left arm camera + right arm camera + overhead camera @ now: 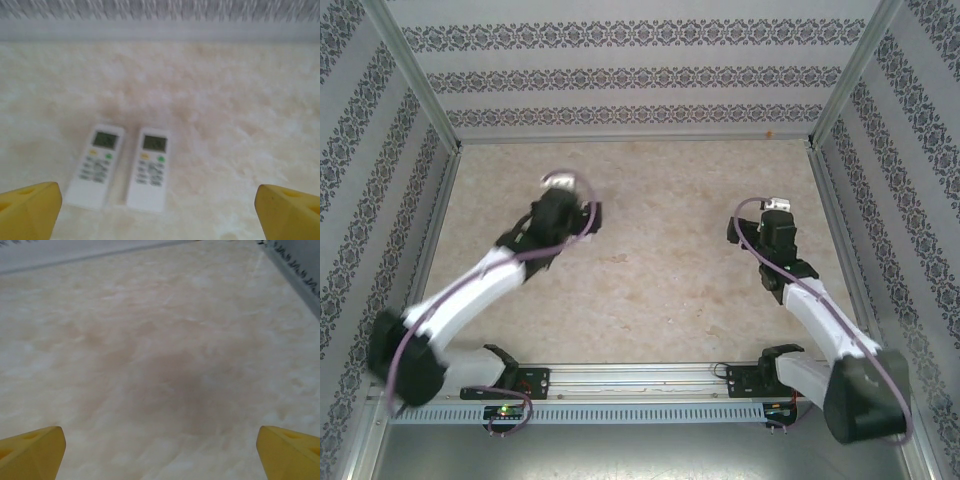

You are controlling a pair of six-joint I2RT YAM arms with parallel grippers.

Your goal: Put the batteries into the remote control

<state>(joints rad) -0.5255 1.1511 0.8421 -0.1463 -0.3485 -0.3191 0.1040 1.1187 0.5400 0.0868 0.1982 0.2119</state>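
Left of the tabletop's (225,125) centre, two white remotes (95,165) (148,169) lie face up, side by side.
Probably light, stiff, slick plastic, best pinched across the long sides; above them the left gripper (159,220) is spread wide and empty, and the right gripper (160,452), off to the right, is wide and empty too.

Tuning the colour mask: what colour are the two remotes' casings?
White, both the left remote and the right remote; clearest in the left wrist view.
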